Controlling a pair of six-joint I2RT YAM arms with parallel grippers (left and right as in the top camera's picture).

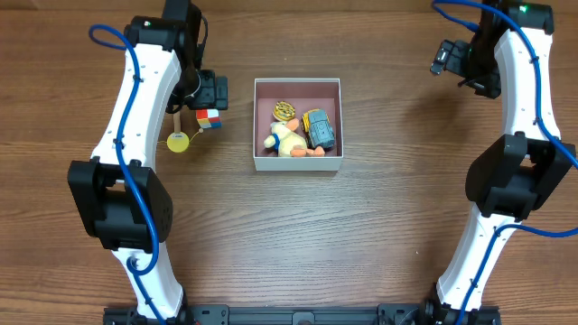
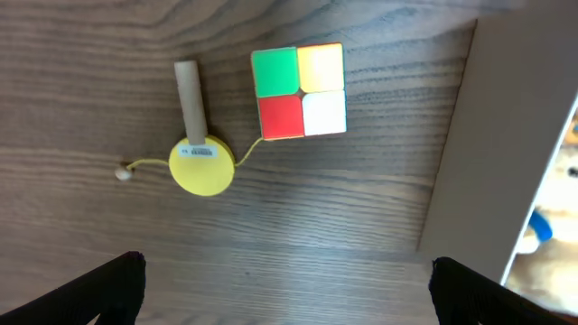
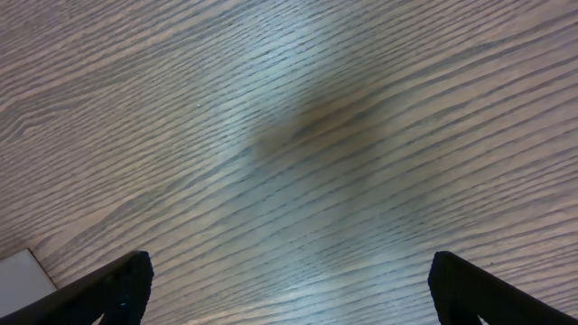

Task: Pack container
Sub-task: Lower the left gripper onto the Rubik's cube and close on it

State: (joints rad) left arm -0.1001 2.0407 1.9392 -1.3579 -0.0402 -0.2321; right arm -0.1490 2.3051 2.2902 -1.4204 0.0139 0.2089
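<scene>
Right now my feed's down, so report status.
Left gripper open by cube. Right gripper open, empty. Container holds three toys. Outside: cube, yellow disc; nothing blocking.

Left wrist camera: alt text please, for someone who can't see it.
A colour cube showing green, yellow, red and white squares lies on the wooden table beside a yellow disc toy with a wooden handle and beaded string. The white wall of the container runs along the right edge, and the open left gripper shows at the bottom corners.
</scene>
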